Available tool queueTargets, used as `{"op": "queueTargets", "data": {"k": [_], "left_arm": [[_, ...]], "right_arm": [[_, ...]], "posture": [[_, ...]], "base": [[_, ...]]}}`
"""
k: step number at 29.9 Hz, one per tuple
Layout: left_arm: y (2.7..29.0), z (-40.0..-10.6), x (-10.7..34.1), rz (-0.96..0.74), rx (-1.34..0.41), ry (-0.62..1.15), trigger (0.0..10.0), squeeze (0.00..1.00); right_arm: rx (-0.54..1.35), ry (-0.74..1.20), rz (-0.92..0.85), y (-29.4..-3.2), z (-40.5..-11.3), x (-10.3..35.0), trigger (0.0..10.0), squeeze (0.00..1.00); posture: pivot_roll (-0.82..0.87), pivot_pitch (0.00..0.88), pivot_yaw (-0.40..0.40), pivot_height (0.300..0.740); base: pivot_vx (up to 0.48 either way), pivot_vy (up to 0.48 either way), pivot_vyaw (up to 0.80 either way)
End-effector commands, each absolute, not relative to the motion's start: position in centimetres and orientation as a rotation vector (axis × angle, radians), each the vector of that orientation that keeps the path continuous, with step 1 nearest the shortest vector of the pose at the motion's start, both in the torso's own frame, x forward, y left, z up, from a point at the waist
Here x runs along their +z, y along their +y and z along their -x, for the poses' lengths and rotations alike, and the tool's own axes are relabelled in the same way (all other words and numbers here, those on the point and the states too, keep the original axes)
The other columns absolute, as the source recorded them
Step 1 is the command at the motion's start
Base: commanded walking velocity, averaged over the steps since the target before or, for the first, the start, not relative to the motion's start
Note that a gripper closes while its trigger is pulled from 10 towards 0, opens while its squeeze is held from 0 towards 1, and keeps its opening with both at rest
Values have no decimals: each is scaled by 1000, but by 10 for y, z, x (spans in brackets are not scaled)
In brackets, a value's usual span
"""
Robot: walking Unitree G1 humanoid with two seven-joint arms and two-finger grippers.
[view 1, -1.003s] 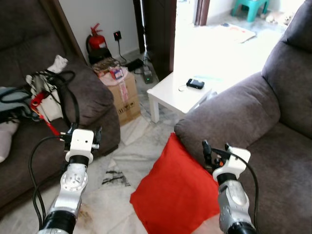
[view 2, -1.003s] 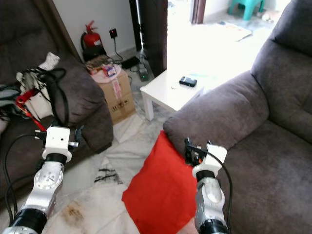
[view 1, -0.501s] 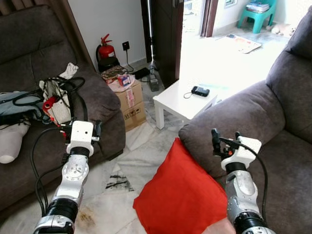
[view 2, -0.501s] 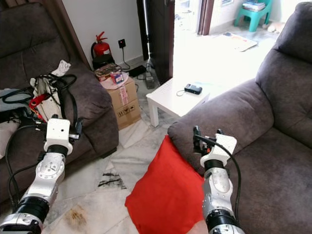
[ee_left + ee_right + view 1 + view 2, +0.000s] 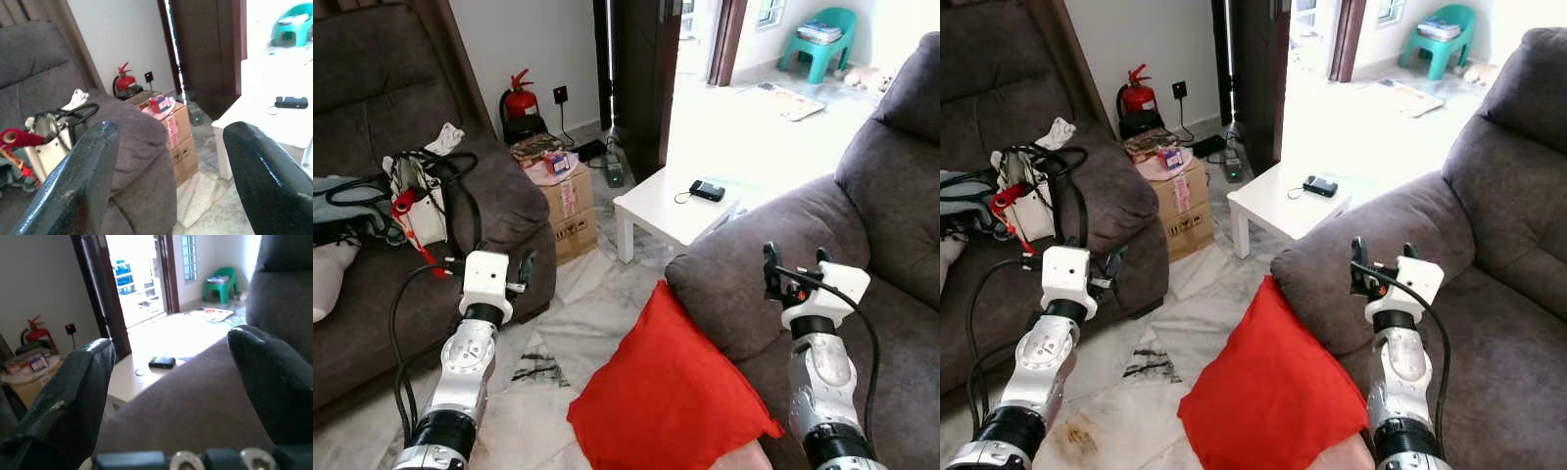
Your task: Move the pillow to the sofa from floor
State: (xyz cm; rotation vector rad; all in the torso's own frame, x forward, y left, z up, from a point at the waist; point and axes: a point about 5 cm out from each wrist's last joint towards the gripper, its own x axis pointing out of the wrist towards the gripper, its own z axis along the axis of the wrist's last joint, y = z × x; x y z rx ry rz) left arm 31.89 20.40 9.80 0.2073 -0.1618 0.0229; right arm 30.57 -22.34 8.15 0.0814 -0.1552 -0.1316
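Observation:
A red square pillow [image 5: 668,392] stands on the marble floor, leaning against the armrest of the grey sofa [image 5: 773,235] on my right. My right gripper [image 5: 795,266] is held above the pillow's upper right edge, in front of that armrest, open and holding nothing. In the right wrist view its fingers [image 5: 73,387] frame the armrest. My left gripper [image 5: 523,270] hovers to the left of the pillow, over the floor by the other sofa, open and holding nothing. The left wrist view has its fingers [image 5: 78,181] spread wide.
A low white table [image 5: 658,211] with a black device [image 5: 708,190] stands past the armrest. A cardboard box [image 5: 570,201] and a fire extinguisher [image 5: 517,100] sit by the wall. The dark sofa on my left [image 5: 504,201] carries bags and cables. Bare floor lies between both sofas.
The whole picture has shifted as the head camera moved, with more of the room in view. The pillow still leans on the armrest. Both grippers stay open.

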Motion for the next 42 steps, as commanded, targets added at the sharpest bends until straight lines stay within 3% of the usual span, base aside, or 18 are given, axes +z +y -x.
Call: {"op": "queueTargets", "data": {"k": [1,12,22,42], "left_arm": [[209,-318,98,-181,44,-158,10000,0],[211,-312,98,-204,60,-167,10000,0],[216,-299,95,-213,87,-174,10000,0],[213,-297,96,-215,77,-146,10000,0]], "right_arm": [[-123,-160,-86,-222,-305,84,10000,0],[-90,-94,-83,-213,-285,65,10000,0],[-33,-67,-74,-204,-290,69,10000,0],[-18,-39,-90,-198,-291,71,10000,0]], "posture": [[6,69,50,740],[24,90,21,740],[67,134,-16,740],[53,160,-6,612]], "base": [[0,0,0],[0,0,0],[0,0,0],[0,0,0]]}}
